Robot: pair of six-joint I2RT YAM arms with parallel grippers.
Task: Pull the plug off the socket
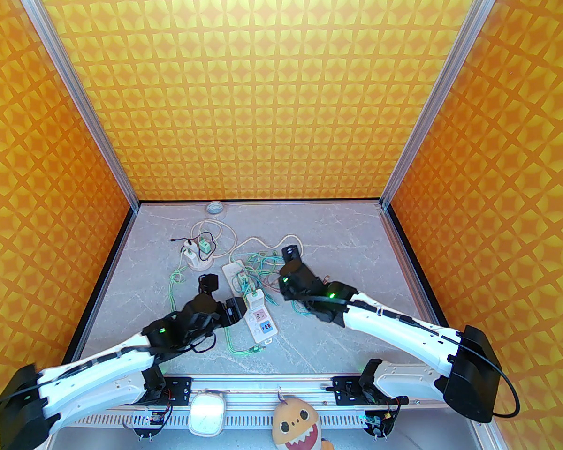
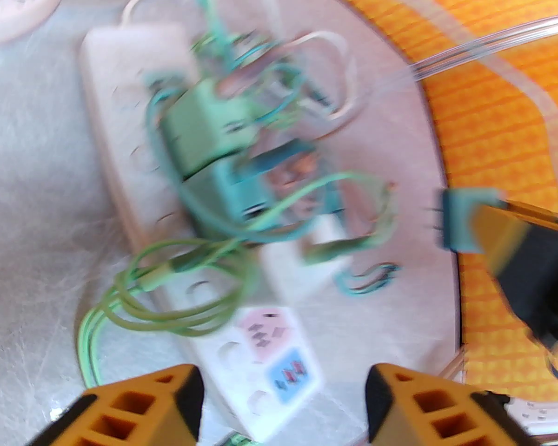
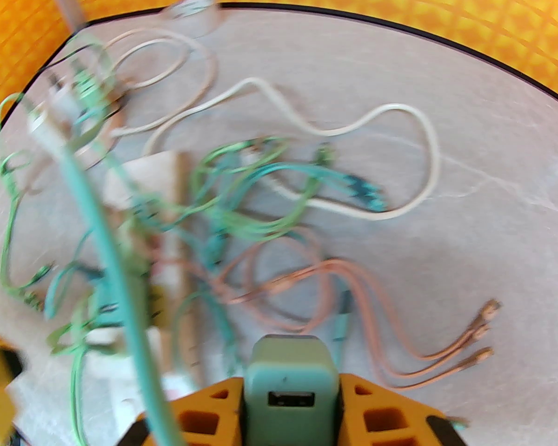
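On the table (image 1: pixel 338 260) the biggest item is the white power strip (image 1: pixel 251 298), my landmark for everything else. A tangle of green cables (image 2: pixel 167 295), pink cables (image 3: pixel 353 295) and a white cord (image 3: pixel 400 123) lies over its far half and spills to its right. My right gripper (image 3: pixel 290 407) is closed snug on the plug (image 3: pixel 290 365), a small green USB charger block w/ an empty port facing my cam. In the left wrist view that block hangs right of the strip and apart from it, prongs bare and pointing back toward the strip, so I judge it's out of its socket. My left gripper (image 2: pixel 283 383) is spread wide w/ nothing in it, hovering over the strip's near end. Handling, as I judge it: the block is light, rigid plastic w/ smooth sides, so it could slip if pinched at an edge. Best hold is across the two flat faces, mid-body, as I have it now. The prongs are thin, so I'd pull straight along them, no twisting. The strip is light too and prob. lifts w/ any tug, so it wants pinning down. As for what holds what: the strip's sockets have a green charger (image 2: pixel 200 128) and a teal charger (image 2: pixel 228 188) seated mid-strip, plus maybe a white one beside them, too blurry to confirm. Beyond the strip's far-left end a round socket unit (image 1: pixel 201 261) carries a small green charger and a white one.
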